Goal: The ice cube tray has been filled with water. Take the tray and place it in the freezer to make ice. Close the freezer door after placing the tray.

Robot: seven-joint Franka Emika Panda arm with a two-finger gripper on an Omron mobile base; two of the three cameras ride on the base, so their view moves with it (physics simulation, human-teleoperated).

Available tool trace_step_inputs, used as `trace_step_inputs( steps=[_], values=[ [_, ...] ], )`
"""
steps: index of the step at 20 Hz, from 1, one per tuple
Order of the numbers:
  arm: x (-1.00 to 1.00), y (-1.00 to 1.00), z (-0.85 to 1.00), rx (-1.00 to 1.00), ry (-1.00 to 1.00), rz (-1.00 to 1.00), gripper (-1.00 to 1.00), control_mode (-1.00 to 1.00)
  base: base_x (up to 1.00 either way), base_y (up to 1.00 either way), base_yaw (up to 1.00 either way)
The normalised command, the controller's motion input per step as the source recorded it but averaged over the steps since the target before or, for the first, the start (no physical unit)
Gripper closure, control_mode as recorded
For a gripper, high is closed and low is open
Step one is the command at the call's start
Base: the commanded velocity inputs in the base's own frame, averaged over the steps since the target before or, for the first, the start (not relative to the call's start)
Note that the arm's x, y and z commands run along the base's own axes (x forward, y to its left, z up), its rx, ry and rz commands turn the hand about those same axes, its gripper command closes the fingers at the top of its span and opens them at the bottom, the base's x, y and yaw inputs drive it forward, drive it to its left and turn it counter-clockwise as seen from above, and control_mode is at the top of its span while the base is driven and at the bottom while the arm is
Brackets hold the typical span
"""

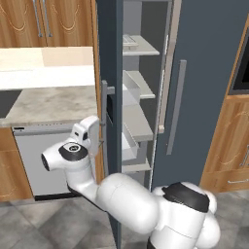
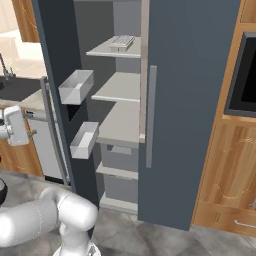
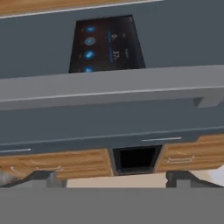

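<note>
A pale stone table (image 1: pixel 53 102) sat left above the silver dishwasher (image 1: pixel 36 160). My tool (image 3: pixel 112 177) hovered outside the slate freezer door (image 1: pixel 109 112), fingertips (image 3: pixel 41 178) wide apart, empty, facing its long grey handle (image 3: pixel 109 89). The freezer (image 2: pixel 120 100) stood open; the ice cube tray (image 2: pixel 121 42) lay on its top grey shelf (image 2: pixel 107 51).

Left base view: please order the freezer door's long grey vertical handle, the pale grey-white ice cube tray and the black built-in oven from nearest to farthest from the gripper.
1. Long grey vertical handle of the open freezer door, right beside the gripper.
2. Pale grey-white ice cube tray, higher up on the top shelf.
3. Black built-in oven, far right, beyond the plain door.
</note>
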Motion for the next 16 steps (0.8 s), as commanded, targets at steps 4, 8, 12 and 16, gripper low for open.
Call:
trace_step_inputs(
  steps=[4,8,12,16],
  values=[
    [0.28,0.0,-0.23,-0.08,0.1,-0.02,-1.0,-1.0,0.0,0.0,0.0],
    [0.28,0.01,-0.27,-0.06,0.09,-0.02,-1.0,-1.0,0.0,0.0,0.0],
    [0.25,0.14,-0.19,-0.03,0.07,-0.02,-1.0,-1.0,0.0,0.0,0.0],
    [0.26,0.22,-0.18,-0.03,0.07,0.0,-1.0,-1.0,0.0,0.0,0.0]
  ],
)
